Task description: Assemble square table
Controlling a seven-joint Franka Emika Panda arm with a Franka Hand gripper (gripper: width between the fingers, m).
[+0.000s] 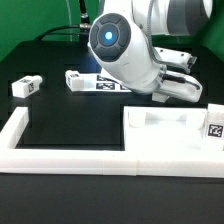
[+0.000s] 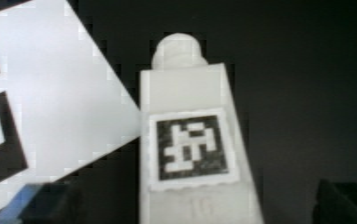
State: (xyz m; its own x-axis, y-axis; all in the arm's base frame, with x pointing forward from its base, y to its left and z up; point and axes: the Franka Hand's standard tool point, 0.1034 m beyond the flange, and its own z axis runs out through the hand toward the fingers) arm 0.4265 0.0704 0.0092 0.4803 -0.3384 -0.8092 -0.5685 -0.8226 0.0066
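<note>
Panda arm fills mid-frame in the ext. view, bent low over the black table. Border wall runs along the near edge & up the ext. view's left side. Tabletop lies flat on the ext. view's right, tucked vs the wall, one leg on it already. Marker board sits behind, partly hidden by the arm. Far leg lies loose on the ext. view's left. Second leg lies just beside the board.

Wrist cam: target leg lies lengthwise, tag face up, w/ the board edge just beside it; can't tell if touching. Partly hidden behind the arm in the ext. view. Gripper straddles its near end, fingers spread wide either side, nothing clamped.

Risks, as I judge them:
- The finger on the board side could land on the board edge, so the jaws would stop short or pinch the board too.
- An off-centre close would push the leg sideways or swivel it before the other finger meets it.
- A grip near the end, not the middle, could let the leg droop on lift, making it awkward to seat in the tabletop.
</note>
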